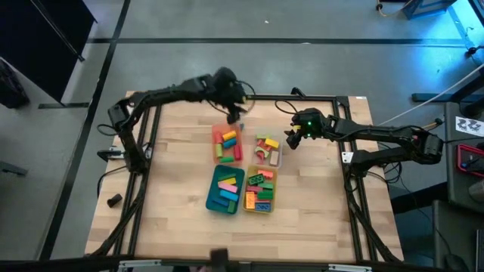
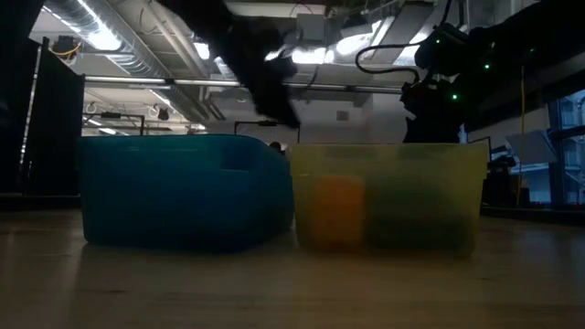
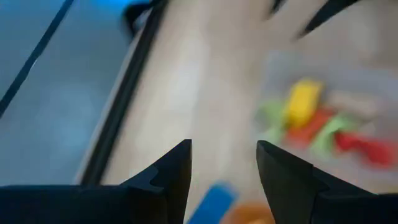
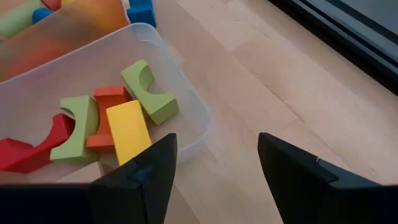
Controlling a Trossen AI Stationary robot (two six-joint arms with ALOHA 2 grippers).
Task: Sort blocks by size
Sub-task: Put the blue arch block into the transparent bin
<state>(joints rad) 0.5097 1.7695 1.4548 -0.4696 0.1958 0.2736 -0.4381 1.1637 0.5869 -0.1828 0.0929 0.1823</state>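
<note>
Wooden table (image 1: 174,189): I count four trays mid-table, blocks (image 1: 227,143) sorted among them: orange tray (image 1: 214,134), clear tray (image 4: 186,106), teal tray (image 1: 212,198), yellow tray (image 1: 272,198). Left hand (image 1: 234,113) over the orange tray's far end, fingers spread, empty. Right hand (image 1: 290,140) beside the clear tray, spread, empty.

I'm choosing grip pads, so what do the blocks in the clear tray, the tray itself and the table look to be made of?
The blocks look like painted wood or matte plastic: flat, dull colour with no glare and crisp cut edges; which of the two is hard to tell. The clear tray looks like thin frosted plastic, since the table shows through its wall. The table looks like sealed light wood, with visible grain and plank seams.
</note>
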